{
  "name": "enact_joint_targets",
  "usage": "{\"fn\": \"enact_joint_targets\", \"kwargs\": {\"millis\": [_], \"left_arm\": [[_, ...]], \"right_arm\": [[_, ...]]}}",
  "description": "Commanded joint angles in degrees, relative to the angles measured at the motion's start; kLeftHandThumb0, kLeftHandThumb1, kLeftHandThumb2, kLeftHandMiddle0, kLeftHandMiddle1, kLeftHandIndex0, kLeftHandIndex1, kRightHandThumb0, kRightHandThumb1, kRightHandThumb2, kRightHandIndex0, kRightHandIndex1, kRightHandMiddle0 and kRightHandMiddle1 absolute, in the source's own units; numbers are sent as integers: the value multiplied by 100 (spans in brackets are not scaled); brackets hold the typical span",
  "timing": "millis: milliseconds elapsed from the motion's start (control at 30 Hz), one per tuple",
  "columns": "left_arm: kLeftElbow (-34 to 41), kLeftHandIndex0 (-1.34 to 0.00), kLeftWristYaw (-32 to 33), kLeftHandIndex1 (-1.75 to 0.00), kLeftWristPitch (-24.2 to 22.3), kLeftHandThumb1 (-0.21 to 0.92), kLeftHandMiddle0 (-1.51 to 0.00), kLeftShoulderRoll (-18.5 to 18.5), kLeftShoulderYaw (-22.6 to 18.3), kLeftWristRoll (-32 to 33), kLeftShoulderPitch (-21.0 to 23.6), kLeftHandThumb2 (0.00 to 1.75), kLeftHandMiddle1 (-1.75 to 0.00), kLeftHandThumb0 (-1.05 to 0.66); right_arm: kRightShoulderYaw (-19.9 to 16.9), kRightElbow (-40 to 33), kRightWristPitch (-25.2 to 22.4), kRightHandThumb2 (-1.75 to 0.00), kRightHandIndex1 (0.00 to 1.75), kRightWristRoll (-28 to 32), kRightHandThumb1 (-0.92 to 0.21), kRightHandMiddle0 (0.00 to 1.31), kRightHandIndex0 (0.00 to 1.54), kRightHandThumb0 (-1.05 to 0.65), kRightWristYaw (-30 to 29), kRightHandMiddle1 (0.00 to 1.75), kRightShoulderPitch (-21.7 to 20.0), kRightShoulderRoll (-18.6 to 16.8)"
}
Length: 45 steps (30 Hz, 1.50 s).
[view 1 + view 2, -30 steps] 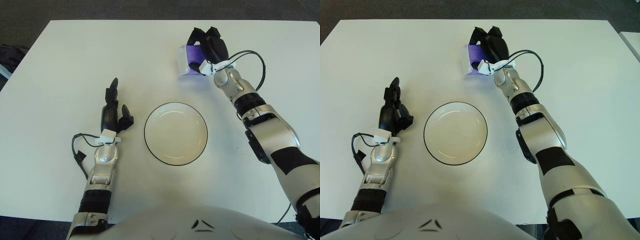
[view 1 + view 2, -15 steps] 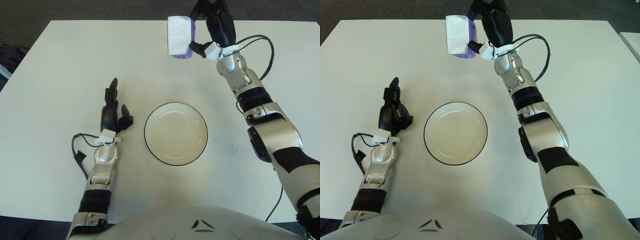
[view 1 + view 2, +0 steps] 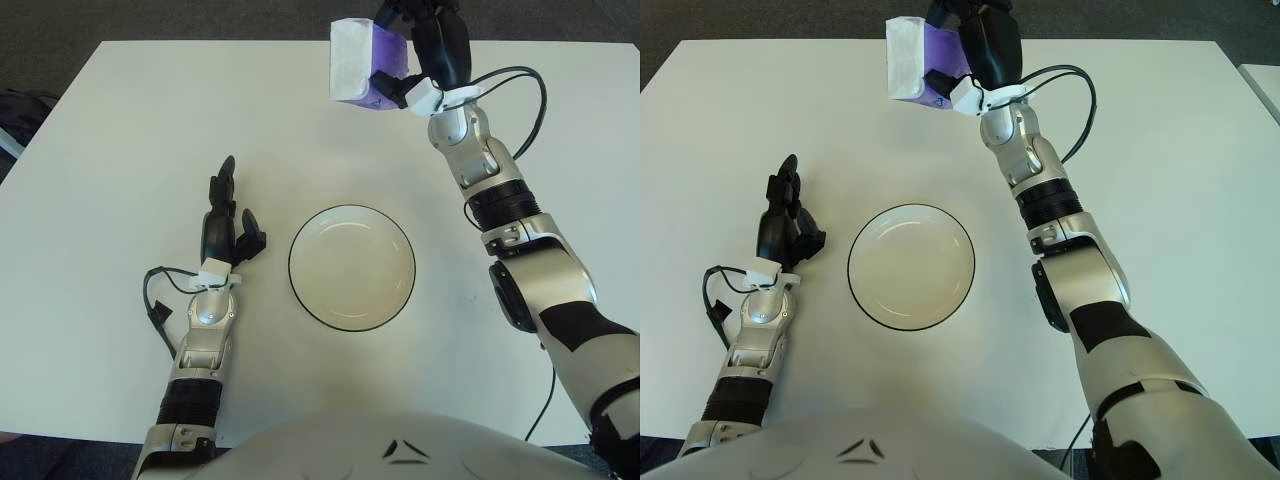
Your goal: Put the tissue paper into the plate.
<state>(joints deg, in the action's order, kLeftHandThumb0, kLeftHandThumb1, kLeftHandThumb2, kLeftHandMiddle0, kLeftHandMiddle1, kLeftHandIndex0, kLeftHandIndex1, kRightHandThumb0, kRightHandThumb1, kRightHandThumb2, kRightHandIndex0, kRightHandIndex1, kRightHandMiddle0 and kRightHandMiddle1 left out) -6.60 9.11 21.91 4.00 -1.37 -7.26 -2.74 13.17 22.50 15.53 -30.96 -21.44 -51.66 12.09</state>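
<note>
While raised, the right robot hand [image 3: 425, 35] grips the tissue paper [image 3: 360, 62].

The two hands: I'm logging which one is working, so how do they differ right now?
The right hand is raised over the table's far edge with its fingers closed on the purple-and-white tissue pack; the left hand holds nothing, fingers loosely extended, left of the plate. The right arm is stretched out, the left drawn in. Both have black fingers.
</note>
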Motion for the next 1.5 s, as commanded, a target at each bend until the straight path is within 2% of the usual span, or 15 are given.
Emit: {"fn": "enact_joint_targets", "kwargs": {"millis": [0,167,400,533,667,867,1000,1067,1133,1467], "left_arm": [[-784,0,36,-40,-155,92,-14,-78,26,-75,-512,101,0,-71],[-811,0,37,-41,-141,92,-15,-55,26,-94,-506,101,-1,-70],[-848,0,51,-41,-99,92,-15,-27,21,-115,-499,103,0,-71],[-861,0,52,-41,-92,92,-15,-17,21,-113,-494,103,0,-71],[-870,0,52,-42,-89,92,-15,-8,21,-114,-490,103,0,-72],[-898,0,52,-42,-64,92,-15,13,22,-121,-487,105,0,-72],[-909,0,59,-42,-62,92,-15,18,18,-123,-484,105,0,-73],[-923,0,62,-42,-50,92,-15,22,10,-117,-482,105,0,-73],[-936,0,65,-42,-43,92,-15,25,5,-114,-478,105,0,-73],[-941,0,43,-46,-105,92,-15,96,-4,-152,-476,104,-1,-75]], "right_arm": [[22,-1056,-216,-164,172,-85,-4,58,83,0,170,175,606,-123],[87,-1807,-157,-167,174,-96,-1,61,84,0,434,175,1157,-103],[-10,-2256,132,-164,174,109,-4,58,82,0,799,175,1484,1],[-95,-2583,131,-162,173,274,-5,57,82,0,1110,175,1647,75],[-175,-3241,-178,-162,172,451,-5,57,82,0,1646,175,1930,159],[-145,-3634,-511,-161,166,610,-4,59,85,0,2251,175,2117,184],[-114,-3551,-175,-163,160,631,0,63,90,0,2311,175,2244,259],[-68,-3686,114,-164,158,677,1,64,91,0,2305,175,2533,285],[-55,-3713,263,-164,157,778,2,64,92,0,2366,175,2648,293],[-265,-3639,853,-166,149,936,6,68,98,0,2578,175,2622,565]]}}
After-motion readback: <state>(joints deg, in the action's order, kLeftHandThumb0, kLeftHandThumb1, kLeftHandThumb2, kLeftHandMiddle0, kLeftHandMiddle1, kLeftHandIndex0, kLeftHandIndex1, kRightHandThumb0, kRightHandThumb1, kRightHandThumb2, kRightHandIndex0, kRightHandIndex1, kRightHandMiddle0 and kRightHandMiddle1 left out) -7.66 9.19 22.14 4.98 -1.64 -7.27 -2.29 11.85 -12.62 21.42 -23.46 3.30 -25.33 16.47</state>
